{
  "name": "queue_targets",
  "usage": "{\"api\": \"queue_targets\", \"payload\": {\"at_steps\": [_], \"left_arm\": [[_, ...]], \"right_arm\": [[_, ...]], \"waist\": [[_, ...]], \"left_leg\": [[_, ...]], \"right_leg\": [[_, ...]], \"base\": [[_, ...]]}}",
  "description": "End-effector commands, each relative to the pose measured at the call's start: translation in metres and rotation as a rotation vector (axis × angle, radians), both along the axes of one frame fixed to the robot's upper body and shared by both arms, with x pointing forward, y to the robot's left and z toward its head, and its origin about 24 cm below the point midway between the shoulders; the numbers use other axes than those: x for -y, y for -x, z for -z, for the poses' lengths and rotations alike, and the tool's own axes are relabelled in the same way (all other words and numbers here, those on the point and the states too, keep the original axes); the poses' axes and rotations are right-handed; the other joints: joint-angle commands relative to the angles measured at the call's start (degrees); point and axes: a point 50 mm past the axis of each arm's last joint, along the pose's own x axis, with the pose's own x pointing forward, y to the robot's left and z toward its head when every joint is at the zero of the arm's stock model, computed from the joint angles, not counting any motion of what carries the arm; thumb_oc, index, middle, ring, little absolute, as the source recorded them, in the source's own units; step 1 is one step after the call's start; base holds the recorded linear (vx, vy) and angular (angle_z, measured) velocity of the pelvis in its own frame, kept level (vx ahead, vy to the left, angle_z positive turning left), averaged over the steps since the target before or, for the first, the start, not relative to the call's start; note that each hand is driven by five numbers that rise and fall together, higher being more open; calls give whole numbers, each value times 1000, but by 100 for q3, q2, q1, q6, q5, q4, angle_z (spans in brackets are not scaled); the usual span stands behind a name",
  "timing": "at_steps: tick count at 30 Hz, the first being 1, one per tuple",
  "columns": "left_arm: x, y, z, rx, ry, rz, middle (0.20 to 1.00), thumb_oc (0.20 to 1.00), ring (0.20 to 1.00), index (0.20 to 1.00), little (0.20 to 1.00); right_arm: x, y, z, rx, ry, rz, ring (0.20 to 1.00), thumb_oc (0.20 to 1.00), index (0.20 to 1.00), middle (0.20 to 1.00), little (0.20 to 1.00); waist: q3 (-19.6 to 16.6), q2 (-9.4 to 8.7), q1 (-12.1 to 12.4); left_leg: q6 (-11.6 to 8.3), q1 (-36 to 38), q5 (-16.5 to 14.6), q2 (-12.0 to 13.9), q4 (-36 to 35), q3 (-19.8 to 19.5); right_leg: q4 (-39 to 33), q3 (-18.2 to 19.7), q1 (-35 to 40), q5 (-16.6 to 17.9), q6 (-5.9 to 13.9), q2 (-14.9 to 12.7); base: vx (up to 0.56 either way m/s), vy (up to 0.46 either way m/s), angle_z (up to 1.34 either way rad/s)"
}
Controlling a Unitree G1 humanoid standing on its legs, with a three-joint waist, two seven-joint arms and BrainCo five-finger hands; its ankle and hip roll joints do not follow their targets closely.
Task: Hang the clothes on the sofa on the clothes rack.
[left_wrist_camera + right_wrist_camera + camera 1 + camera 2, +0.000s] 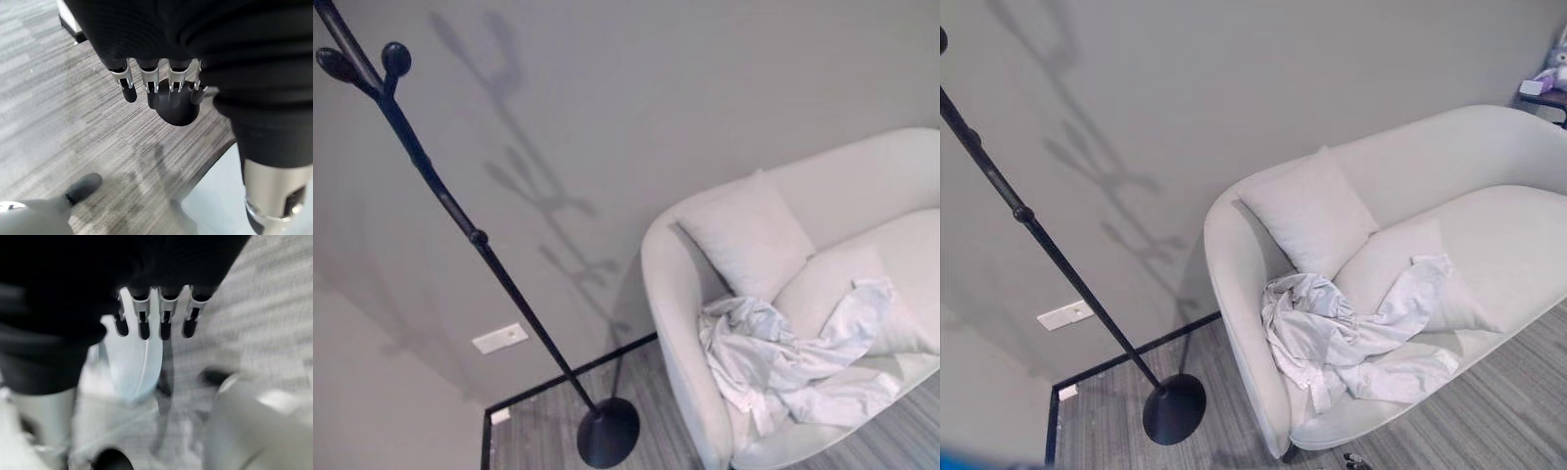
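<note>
A pale white garment (1342, 338) is lying crumpled on the seat of the sofa (1518, 147), bunched into folds at the sofa's left end, just in front of a square cushion (1310, 211) that is leaning against the backrest. One loose part (a sleeve, by its shape) is trailing right across a second cushion (1400, 269), and another is spilling toward the seat's near edge. The sofa is cream, with a curved back. The clothes rack (460, 220), a thin black pole with knobbed pegs and a round base, is standing on the floor well apart to the left, bare of clothing.
</note>
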Motion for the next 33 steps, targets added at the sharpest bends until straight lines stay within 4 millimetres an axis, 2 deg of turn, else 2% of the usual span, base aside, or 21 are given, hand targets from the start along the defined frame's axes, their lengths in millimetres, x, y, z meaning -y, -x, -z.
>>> {"api": "queue_targets", "payload": {"at_steps": [1,3,4,6,8,12,15,18,25,26,29,33], "left_arm": [[-1,-15,-5,43,-21,-10,1000,1000,1000,1000,1000],[4,-17,-5,48,-24,9,1000,1000,1000,1000,1000],[6,-17,-5,50,-23,11,1000,1000,1000,1000,1000],[8,-15,-4,50,-24,-1,1000,1000,1000,1000,1000],[9,-9,-2,39,-6,-43,1000,1000,1000,1000,1000],[10,-3,1,18,-5,-51,1000,1000,1000,1000,1000],[10,-1,1,18,-8,-51,1000,1000,1000,1000,1000],[9,-3,-1,48,-16,-38,1000,1000,1000,1000,1000],[-1,-5,-4,77,-33,-100,1000,1000,1000,1000,1000],[-1,-9,-5,96,-43,-91,1000,1000,1000,1000,1000],[-1,-14,-8,119,-51,-79,1000,1000,1000,1000,1000],[1,-31,-17,199,-66,-53,1000,1000,1000,1000,1000]], "right_arm": [[30,-19,-38,190,197,-13,1000,1000,1000,1000,1000],[45,-17,-54,253,302,-14,1000,1000,1000,1000,1000],[48,-12,-56,265,325,4,1000,1000,1000,1000,1000],[52,-11,-60,279,379,-1,1000,1000,1000,1000,1000],[50,-16,-72,326,404,-49,1000,1000,1000,1000,1000],[45,-21,-83,390,436,-113,1000,1000,1000,1000,1000],[42,-24,-80,396,425,-130,1000,1000,1000,1000,1000],[45,-34,-79,403,551,-213,1000,1000,1000,1000,1000],[57,-54,-75,381,693,-212,1000,1000,1000,1000,1000],[59,-58,-71,357,731,-200,1000,1000,1000,1000,1000],[60,-64,-68,329,756,-187,1000,1000,1000,1000,1000],[56,-85,-77,357,803,-146,1000,1000,1000,1000,1000]], "waist": [[91,-143,-298],[97,-164,-408],[69,-176,-424],[-3,-198,-381],[-162,-209,-311],[-197,-223,-231],[-206,-224,-174],[-203,-187,-21],[-222,-176,181],[-215,-178,284],[-168,-179,347],[63,-163,492]], "left_leg": [[-231,-124,58,-141,76,-78],[-234,-50,16,-170,76,-206],[-238,-7,-4,-184,76,-285],[-259,54,-22,-146,76,-380],[-360,93,2,16,76,-500],[-463,131,50,168,76,-671],[-512,137,72,231,76,-758],[-592,141,100,324,76,-885],[-695,136,123,436,76,-1094],[-714,113,132,470,76,-1153],[-728,55,148,502,76,-1226],[-728,-275,224,531,76,-1321]], "right_leg": [[-490,257,387,227,83,113],[-439,483,362,281,88,211],[-525,525,493,253,38,175],[-555,475,636,227,-39,153],[-574,297,777,130,-155,199],[-474,44,878,-58,-260,224],[-433,-105,924,-138,-309,215],[-390,-347,1004,-268,-347,186],[-410,-650,1158,-373,-392,151],[-421,-717,1176,-390,-402,156],[-401,-794,1143,-409,-414,163],[-282,-882,788,-424,-427,174]], "base": [[122,-66,17],[114,-81,4],[121,-111,13],[106,-155,41],[160,-234,54],[100,-154,37],[68,-121,40],[83,-107,40],[104,-61,38],[66,-28,63],[34,-39,35],[-52,4,38]]}}
